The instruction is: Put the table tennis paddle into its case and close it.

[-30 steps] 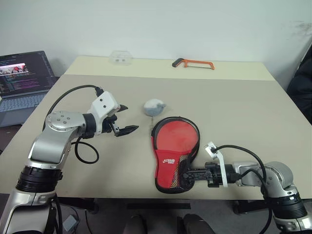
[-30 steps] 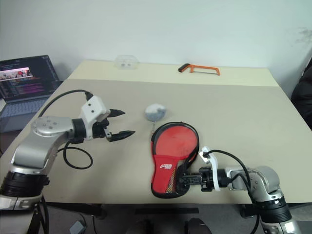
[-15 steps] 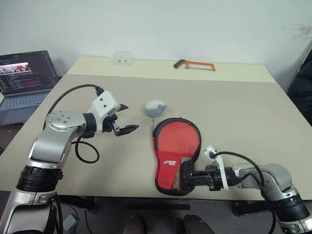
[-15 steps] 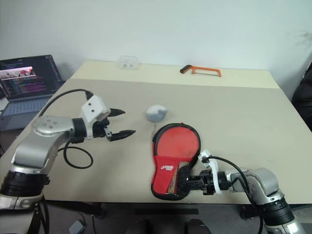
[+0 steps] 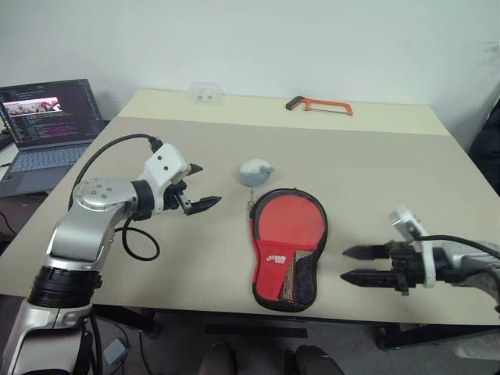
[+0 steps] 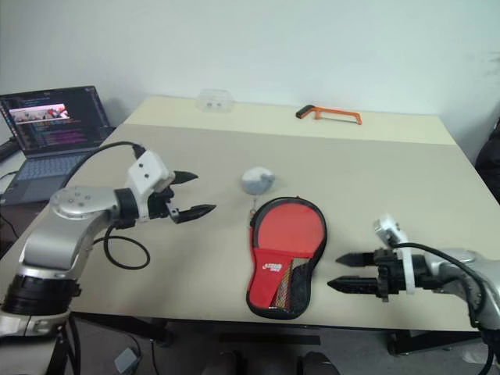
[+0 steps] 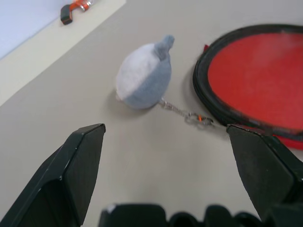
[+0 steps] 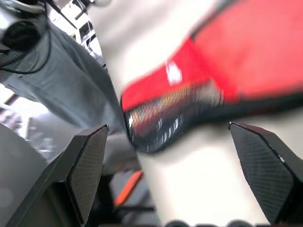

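Note:
The case (image 5: 287, 246) lies flat on the table near its front edge, red side up, with black trim, a white logo and a mesh pocket at the narrow end. The table tennis paddle is hidden. My right gripper (image 5: 344, 264) hovers open just right of the case's narrow end, pointing at it and apart from it, with nothing between its fingers. My left gripper (image 5: 209, 184) is open and empty above the table, left of the case's round end (image 7: 255, 80). The right wrist view shows the case's mesh end (image 8: 161, 127) ahead of the open fingers.
A small grey-white pouch (image 5: 255, 171) on a chain lies just beyond the case's round end. An orange hacksaw (image 5: 319, 104) and a clear plastic box (image 5: 206, 93) sit at the table's far edge. A laptop (image 5: 47, 117) stands off the table's left side.
My right gripper let go of the case's narrow end, opened wide, and rose up and to the right, away from it. The case stays on the table. My left arm has kept still.

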